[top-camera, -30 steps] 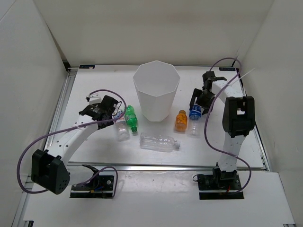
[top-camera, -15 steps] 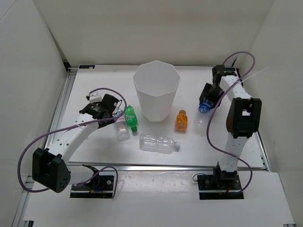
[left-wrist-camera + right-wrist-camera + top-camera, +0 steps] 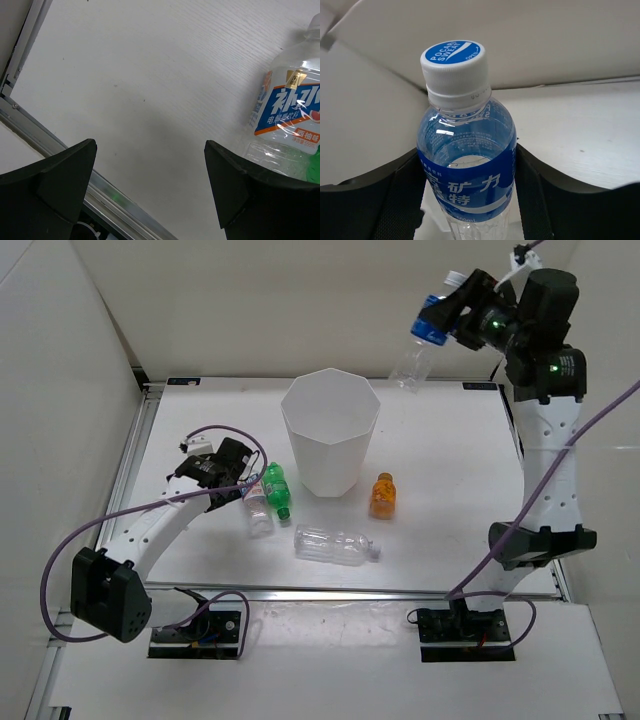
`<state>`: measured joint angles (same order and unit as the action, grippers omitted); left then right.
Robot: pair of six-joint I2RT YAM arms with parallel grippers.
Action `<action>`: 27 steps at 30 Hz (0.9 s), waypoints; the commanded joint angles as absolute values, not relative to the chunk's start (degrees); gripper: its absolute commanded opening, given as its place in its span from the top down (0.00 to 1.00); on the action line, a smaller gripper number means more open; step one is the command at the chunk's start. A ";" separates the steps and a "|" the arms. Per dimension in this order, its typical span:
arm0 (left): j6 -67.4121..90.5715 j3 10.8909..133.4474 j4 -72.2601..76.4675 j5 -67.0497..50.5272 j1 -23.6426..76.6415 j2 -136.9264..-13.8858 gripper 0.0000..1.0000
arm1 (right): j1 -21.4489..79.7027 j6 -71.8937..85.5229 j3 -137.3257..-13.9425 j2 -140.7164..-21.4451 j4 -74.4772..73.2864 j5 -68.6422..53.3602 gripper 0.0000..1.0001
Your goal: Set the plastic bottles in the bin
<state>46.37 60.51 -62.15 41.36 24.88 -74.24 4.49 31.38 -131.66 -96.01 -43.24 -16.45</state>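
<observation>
Since the right claw (image 3: pixel 441 322) is clenched on the blue-labelled bottle (image 3: pixel 415 352) just below its neck, a finger (image 3: pixel 395 200) pressed to each side of the label, the grasp looks sound. The bottle hangs slanted, high above the far edge of the table (image 3: pixel 450 470) and right of the bin (image 3: pixel 325 455); it is not yet over the mouth.

Judgement on the step in hand: carry the bottle left until its whole length sits inside the faceted rim, bring it down towards the opening, and only then let go. A release from this height risks a bounce off the rim or a knock to a bin that may be light.

The left claw (image 3: pixel 150 150) stands wide apart and grasps nothing, low over the table towards the left edge. Just beside it lie the small labelled bottle (image 3: pixel 290 115) and the green bottle (image 3: pixel 275 488). The orange bottle (image 3: pixel 382 495) and the larger clear bottle (image 3: pixel 338 542) lie nearer the front edge, before the bin.

Writing: the held bottle's cap reads "POCARI SWEAT" with a small "OPEN"; its label carries white Chinese characters, "矿力" among them. The small bottle's label has large white characters on blue, too cut off to read with confidence.
</observation>
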 commanded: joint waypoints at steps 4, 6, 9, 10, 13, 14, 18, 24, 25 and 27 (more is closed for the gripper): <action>46.59 63.71 -61.79 43.16 25.05 -74.18 0.00 | 13.61 30.42 -137.46 -105.81 -38.67 -22.33 0.66; 46.06 64.33 -61.17 42.54 25.05 -74.79 0.00 | 15.81 30.41 -137.99 -106.96 -37.97 -21.63 0.61; 45.45 64.95 -61.17 42.54 25.05 -75.32 0.00 | 17.92 29.10 -137.38 -108.37 -37.97 -21.62 0.41; 45.44 64.95 -61.17 42.54 25.05 -75.32 0.00 | 19.23 28.48 -136.76 -108.37 -37.97 -21.62 0.35; 45.44 64.95 -61.17 42.54 25.05 -75.32 0.00 | 20.39 25.93 -135.62 -106.19 -39.02 -19.88 0.00; 45.44 64.95 -61.17 42.54 25.05 -75.32 0.00 | 20.39 25.93 -134.83 -105.48 -39.63 -18.91 0.00; 45.44 64.43 -61.17 42.54 25.05 -75.32 0.00 | 18.38 25.40 -131.93 -100.73 -39.64 -13.80 0.00; 42.81 63.90 -56.09 35.55 25.05 -75.32 0.00 | 10.38 28.56 -119.83 -93.62 -42.18 -14.41 0.00; 42.80 63.37 -55.20 33.85 25.05 -75.32 0.00 | 9.76 28.56 -118.23 -93.60 -43.41 -14.41 0.00; 44.55 62.75 -53.88 31.90 25.05 -75.32 0.00 | 9.76 29.09 -114.45 -91.51 -44.73 -13.54 0.00</action>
<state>44.29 63.13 -57.87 36.64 24.88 -75.70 8.99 28.45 -118.91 -92.14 -42.22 -14.02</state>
